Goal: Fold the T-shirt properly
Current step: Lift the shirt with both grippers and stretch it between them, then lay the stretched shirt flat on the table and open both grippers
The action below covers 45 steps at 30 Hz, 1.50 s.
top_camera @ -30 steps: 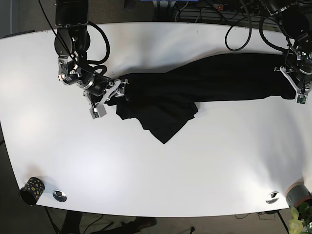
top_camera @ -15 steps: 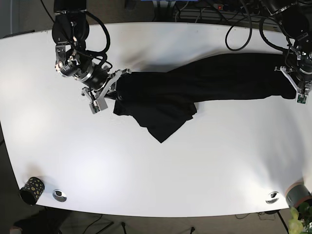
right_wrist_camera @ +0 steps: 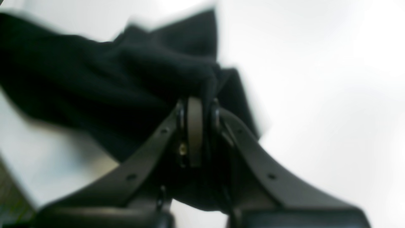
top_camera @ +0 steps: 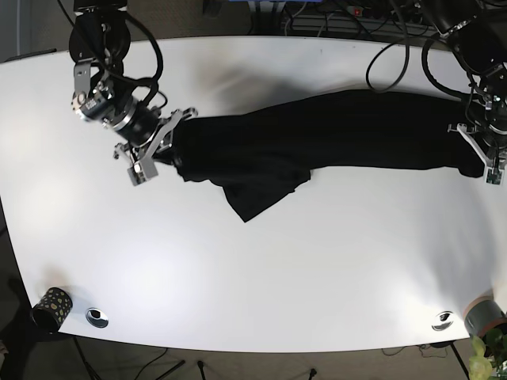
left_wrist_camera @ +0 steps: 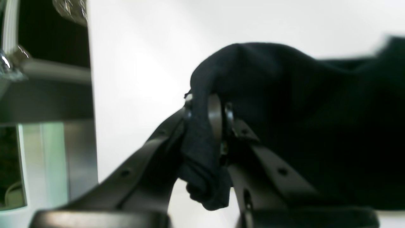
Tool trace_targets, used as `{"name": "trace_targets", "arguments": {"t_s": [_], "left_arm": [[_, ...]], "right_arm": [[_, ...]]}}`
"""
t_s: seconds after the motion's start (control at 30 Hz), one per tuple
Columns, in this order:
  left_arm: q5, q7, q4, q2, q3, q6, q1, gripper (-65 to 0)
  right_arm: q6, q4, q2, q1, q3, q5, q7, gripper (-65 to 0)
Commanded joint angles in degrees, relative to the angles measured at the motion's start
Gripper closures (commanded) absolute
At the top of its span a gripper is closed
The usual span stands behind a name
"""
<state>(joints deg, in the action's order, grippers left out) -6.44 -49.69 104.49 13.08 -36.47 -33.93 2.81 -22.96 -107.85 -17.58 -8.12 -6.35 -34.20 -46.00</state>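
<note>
Black T-shirt (top_camera: 317,131) is held stretched between both grippers, held up as a long band above the white counter (top_camera: 261,269). Left gripper (left_wrist_camera: 205,126) is closed on a bunched edge of cloth, fabric pinched between the jaws and hanging below them. Right gripper (right_wrist_camera: 197,126) is likewise clamped on a fold of cloth, view blurred. Compared with the earlier base frames, the right gripper is seen closed on the shirt end and raised a little; the band is pulled longer and straighter. Left gripper's end has barely shifted. One loose flap (top_camera: 257,198) is left hanging out just beside the right gripper's end, toward the near edge. Judged: shirt is being tensioned flat, folding proper not yet begun; flap needs smoothing.
</note>
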Motion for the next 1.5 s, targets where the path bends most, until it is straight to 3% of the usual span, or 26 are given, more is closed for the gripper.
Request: {"name": "trace_targets", "arguments": {"t_s": [0.0,0.1,0.27,0.43,0.53,0.83,1.07,1.47], "left_arm": [[-0.02,1.30,1.32,1.12,1.70,0.57,-3.47,0.0],[-0.11,1.21,1.32,1.12,5.22,0.57,-7.25,0.0],[-0.29,1.12,-0.18,1.12,10.75,0.57,-15.07,0.0],[-0.29,1.03,-5.81,1.12,14.97,0.66,-24.39,0.0],[-0.29,1.03,-10.99,1.12,16.03,0.75,-31.42,0.0],[-0.20,1.38,-23.56,3.58,16.73,0.66,-47.25,0.0],[0.06,1.38,-25.32,3.75,17.35,0.48,-43.56,0.0],[0.24,1.38,-19.17,2.00,17.00,0.39,-24.48,0.0]], "right_arm": [[-0.03,1.61,-2.15,3.94,-0.38,-0.57,1.82,0.0],[-0.03,4.25,-4.44,8.96,-0.11,-0.66,1.82,0.0],[-0.20,9.52,-5.93,18.27,-0.02,-0.66,-0.20,0.0],[-4.86,17.08,-6.81,30.41,-0.29,-0.40,-4.16,0.0],[-6.45,22.18,-7.60,38.32,-0.29,-0.22,-4.68,0.0],[-6.97,30.71,-11.21,55.81,0.06,-0.66,-7.41,0.0],[-9.79,28.86,-12.17,52.12,-0.82,-0.66,-10.40,0.0],[-9.79,19.02,-7.16,27.24,-9.78,-0.66,-10.31,0.0]]}}
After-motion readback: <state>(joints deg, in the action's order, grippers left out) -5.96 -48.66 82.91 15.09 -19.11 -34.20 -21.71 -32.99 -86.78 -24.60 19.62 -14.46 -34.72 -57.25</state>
